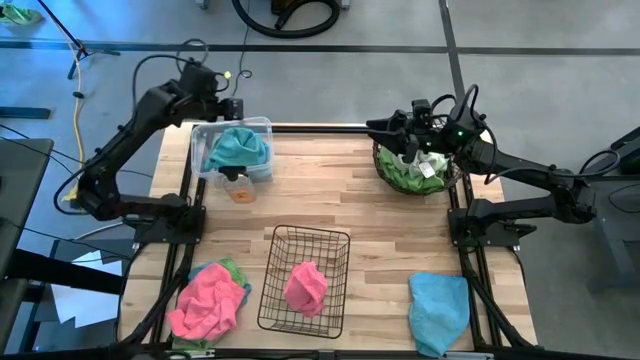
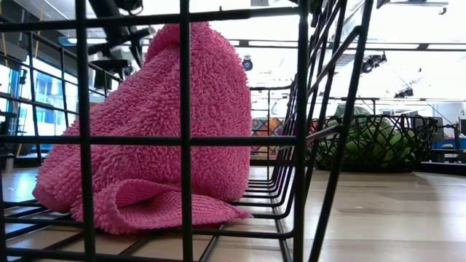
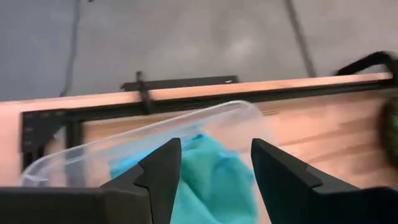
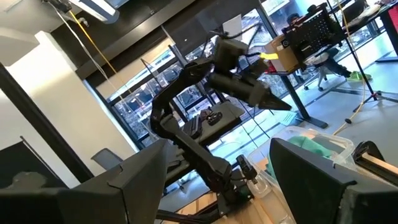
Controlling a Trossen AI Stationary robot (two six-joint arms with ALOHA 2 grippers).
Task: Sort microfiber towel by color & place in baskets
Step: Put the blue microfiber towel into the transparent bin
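We have our left gripper (image 1: 232, 108) up over the far edge of the clear bin (image 1: 262, 125), and in the left wrist view its fingers (image 3: 163, 167) stand parted with nothing between them. Just below and ahead of them a blue towel (image 1: 238, 148) lies inside that bin, so we judge this to be the approach to a blue pick, with the cloth not yet in our grip.

Our right gripper (image 1: 405, 128) hangs over the round basket (image 1: 385, 172), which holds green cloth (image 1: 408, 172). Its fingers (image 4: 134, 180) are spread wide, and we see nothing in them.

Well away from both grippers, along the near edge of the table, work remains. A pink towel (image 1: 306, 286) already sits in the wire basket (image 1: 283, 238). A second blue towel (image 1: 439, 308) lies loose on the right arm's side, and a pink pile (image 1: 208, 302) lies on the left arm's side, with green (image 1: 232, 268) showing at its edge.

The next move, as we see it, calls for lowering the left gripper to the blue towel in the bin, then closing on it. The pink pile will need a pinch on the top layer alone, since the green beneath belongs in a different basket. A small orange thing (image 1: 241, 194) lies on the table just beside the bin; we cannot tell what it is.
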